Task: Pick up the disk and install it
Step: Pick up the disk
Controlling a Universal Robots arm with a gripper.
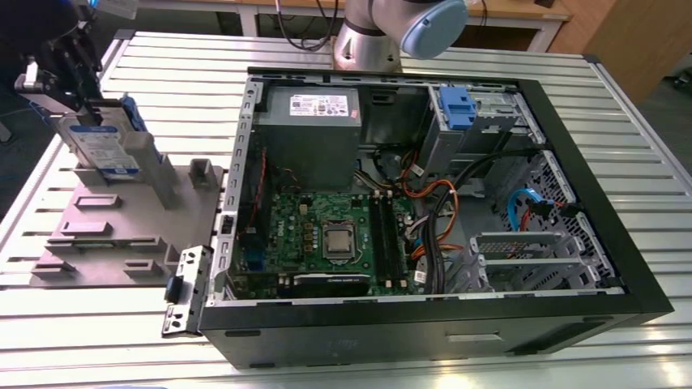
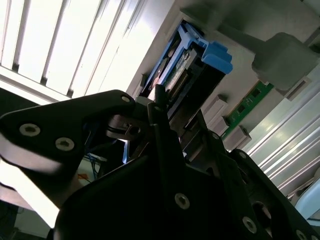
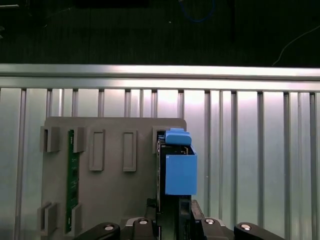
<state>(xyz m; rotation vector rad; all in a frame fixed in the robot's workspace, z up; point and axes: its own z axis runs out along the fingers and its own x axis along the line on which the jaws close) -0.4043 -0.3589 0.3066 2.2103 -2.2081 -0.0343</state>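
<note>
Tangled cables [image 1: 465, 174] beside the open-topped drive bay [image 1: 503, 113]

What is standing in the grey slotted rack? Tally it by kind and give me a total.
disk: 1
green circuit board: 1
Total in the grey rack: 2

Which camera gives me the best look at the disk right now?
The exterior view: the disk stands upright in the grey holder, label face visible. The first wrist view shows the disk edge-on; the second wrist view shows mostly its blue carrier.
</note>
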